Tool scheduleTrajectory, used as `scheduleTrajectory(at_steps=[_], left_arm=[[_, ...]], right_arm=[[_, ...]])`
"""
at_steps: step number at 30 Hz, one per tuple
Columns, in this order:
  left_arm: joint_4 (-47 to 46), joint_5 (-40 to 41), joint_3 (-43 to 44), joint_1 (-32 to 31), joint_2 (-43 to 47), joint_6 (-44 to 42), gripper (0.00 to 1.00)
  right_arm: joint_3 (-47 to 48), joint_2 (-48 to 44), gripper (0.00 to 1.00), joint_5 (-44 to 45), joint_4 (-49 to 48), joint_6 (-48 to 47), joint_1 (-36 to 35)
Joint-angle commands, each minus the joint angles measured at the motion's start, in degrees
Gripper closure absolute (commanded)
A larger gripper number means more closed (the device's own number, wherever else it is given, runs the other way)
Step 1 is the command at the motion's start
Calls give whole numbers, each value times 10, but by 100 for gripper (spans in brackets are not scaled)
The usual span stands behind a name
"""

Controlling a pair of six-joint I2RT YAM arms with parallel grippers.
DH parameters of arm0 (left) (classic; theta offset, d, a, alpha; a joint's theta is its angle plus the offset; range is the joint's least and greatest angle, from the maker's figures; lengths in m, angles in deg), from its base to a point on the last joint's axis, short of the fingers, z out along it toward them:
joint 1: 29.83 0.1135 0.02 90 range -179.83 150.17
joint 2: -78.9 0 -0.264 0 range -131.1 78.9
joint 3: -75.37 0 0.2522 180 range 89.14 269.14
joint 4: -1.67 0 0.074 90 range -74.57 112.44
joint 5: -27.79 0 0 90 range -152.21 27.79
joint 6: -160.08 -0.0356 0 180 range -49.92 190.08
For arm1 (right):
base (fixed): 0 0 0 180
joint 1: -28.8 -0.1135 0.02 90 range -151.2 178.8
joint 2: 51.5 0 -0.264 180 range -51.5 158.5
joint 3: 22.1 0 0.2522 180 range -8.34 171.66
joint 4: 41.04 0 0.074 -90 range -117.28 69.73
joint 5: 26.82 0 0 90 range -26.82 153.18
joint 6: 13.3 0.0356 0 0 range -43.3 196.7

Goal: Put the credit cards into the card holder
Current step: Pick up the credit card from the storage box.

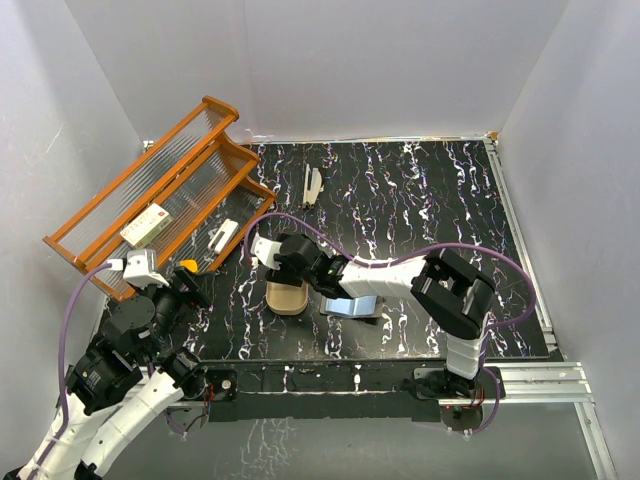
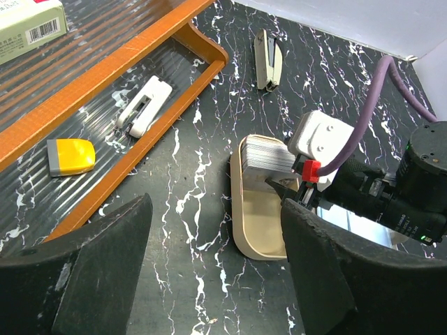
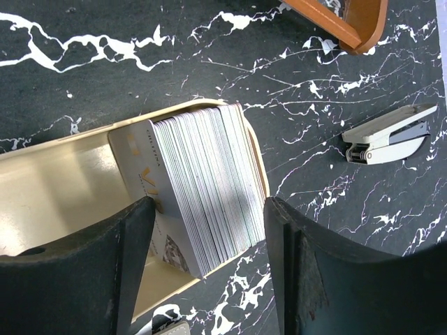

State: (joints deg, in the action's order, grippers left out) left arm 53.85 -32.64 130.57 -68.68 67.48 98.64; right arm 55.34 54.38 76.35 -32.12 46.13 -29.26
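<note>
**Q:** Right wrist view: claw status?
**A:** Right gripper [image 3: 206, 209] is spread wide, straddling the credit cards [image 3: 209, 167] standing in the tan tray [image 3: 63, 181], positioned to pinch the stack's faces. Left gripper [image 2: 216, 209] is wide, empty. The card holder [image 1: 352, 305] lies beside the tray.

The white box [image 2: 28, 24] on the orange rack [image 2: 140, 52] carries a black barcode with a row of digits beneath it and lines of fine print beside it, all too small to read; in the top view the same box shows only red marks, not legible. The front card of the credit cards [image 3: 202, 181] bears large gold lettering that begins with what looks like a "V", the rest partly hidden, and a line of tiny pale print near one edge that is illegible.
</note>
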Motion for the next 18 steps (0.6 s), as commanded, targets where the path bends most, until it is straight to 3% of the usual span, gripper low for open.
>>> scheduleTrajectory(at_steps=[1, 8, 18], left_arm=[[3, 11, 2, -2, -11, -1, 27], [4, 11, 2, -2, -10, 0, 27], [4, 11, 2, -2, -13, 0, 27]], right_arm=[[16, -34, 40, 24, -49, 5, 1], [13, -35, 45, 22, -44, 3, 1], [15, -45, 66, 4, -29, 7, 2]])
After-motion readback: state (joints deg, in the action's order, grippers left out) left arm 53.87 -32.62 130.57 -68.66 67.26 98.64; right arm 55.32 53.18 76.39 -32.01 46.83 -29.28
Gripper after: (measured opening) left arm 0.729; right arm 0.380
